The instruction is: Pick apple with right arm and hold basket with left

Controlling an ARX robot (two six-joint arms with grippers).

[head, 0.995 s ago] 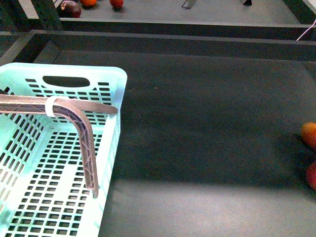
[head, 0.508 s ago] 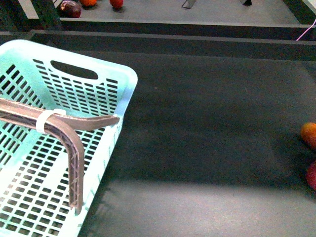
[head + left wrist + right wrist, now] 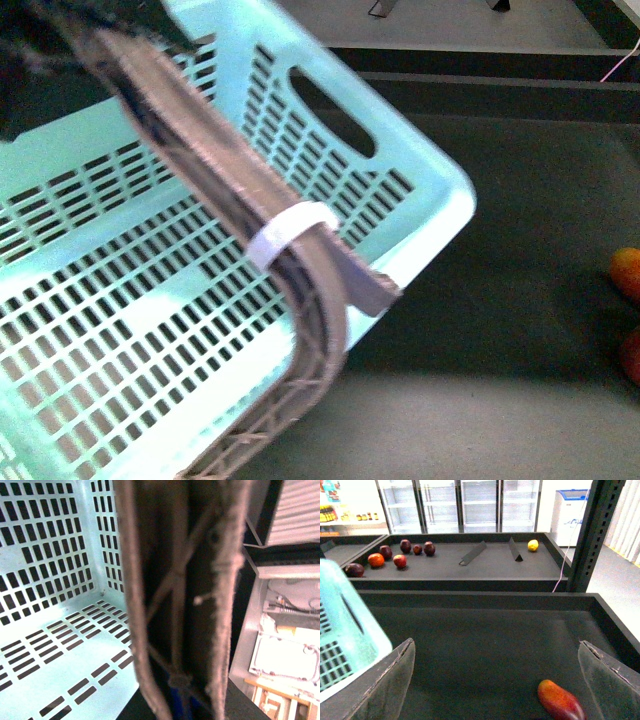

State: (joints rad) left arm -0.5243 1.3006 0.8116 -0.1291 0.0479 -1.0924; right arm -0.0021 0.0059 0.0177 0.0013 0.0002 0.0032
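Note:
The mint basket hangs lifted and tilted, filling the left of the front view; its inside also shows in the left wrist view. Its brown latticed handle, with a white tape band, runs up to my left gripper, a dark shape at the top left, shut on the handle. A red fruit, apparently the apple, lies cut off at the right edge of the front view. It does not show in the right wrist view. My right gripper hovers open and empty over the dark tray floor, its fingers wide apart.
An elongated orange-red fruit lies on the dark floor near one right finger, also seen as the orange fruit. The back shelf carries several red and dark fruits, a yellow one and two dividers. A dark post stands at the right.
The basket has risen and swung right and toward the camera, tilting steeply. The fruits at the right edge have not moved.

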